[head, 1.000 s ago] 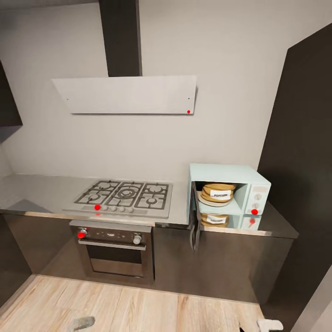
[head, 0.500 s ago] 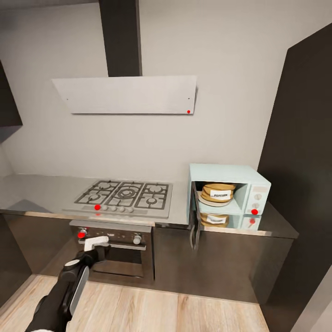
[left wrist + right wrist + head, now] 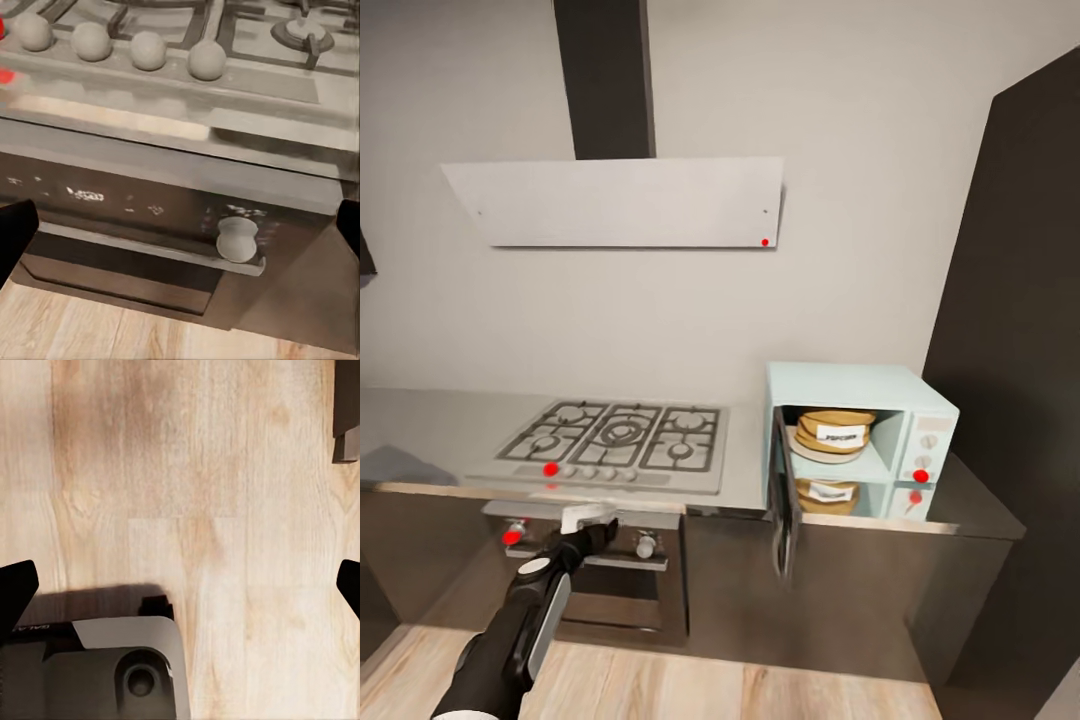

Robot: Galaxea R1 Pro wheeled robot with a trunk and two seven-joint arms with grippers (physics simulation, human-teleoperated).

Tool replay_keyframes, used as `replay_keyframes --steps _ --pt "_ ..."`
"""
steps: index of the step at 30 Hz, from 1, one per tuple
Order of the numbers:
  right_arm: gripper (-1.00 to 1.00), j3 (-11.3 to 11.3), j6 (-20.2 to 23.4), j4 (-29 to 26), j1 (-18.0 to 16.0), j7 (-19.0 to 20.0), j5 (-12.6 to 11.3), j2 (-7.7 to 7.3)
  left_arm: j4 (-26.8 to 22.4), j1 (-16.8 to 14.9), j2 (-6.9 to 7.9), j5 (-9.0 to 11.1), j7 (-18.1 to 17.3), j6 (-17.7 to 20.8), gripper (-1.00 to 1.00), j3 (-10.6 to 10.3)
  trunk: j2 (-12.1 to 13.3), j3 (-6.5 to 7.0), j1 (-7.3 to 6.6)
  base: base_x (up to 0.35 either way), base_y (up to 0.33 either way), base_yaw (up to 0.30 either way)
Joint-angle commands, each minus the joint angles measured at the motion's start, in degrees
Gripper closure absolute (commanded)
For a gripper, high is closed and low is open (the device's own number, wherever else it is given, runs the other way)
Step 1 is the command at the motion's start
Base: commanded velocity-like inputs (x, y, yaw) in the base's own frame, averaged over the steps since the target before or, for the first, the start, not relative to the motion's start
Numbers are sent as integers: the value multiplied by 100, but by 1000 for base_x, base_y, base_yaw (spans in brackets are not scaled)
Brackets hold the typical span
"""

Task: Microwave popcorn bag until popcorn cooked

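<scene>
Inside the open microwave, popcorn bag, partly hidden.

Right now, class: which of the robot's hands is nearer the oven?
Left. The left hand is raised just in front of the oven; the right hand hangs low, pointing down at the floor.

Left gripper: fingers wide apart. Beyond it, oven front cropped by frame edges.

Pale wooden floor with the robot's grey base casting shadow.
</scene>
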Motion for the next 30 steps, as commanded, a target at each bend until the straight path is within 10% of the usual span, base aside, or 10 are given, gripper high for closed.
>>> replay_keyframes --steps 1,8,19,24,30 --pt "-100 -48 6 11 -5 12 57 -2 -7 0 -5 3 3 28 -100 2 -4 -2 6 341 0 -245" --pt "-100 -48 23 11 -5 9 59 42 -2 0 -7 3 -10 25 -100 -92 -4 -2 6 310 0 -266" --pt "-100 -48 24 11 -2 13 60 80 17 0 -19 3 -25 25 -100 -912 -4 -2 6 91 0 -271" --pt "-100 -48 24 11 0 13 59 90 18 0 -31 3 -650 32 -100 -1414 -4 -2 6 1 0 -271" --pt "-100 -48 24 11 3 14 62 96 18 0 -201 10 -1510 26 -100 -1513 -4 -2 6 0 0 -271"
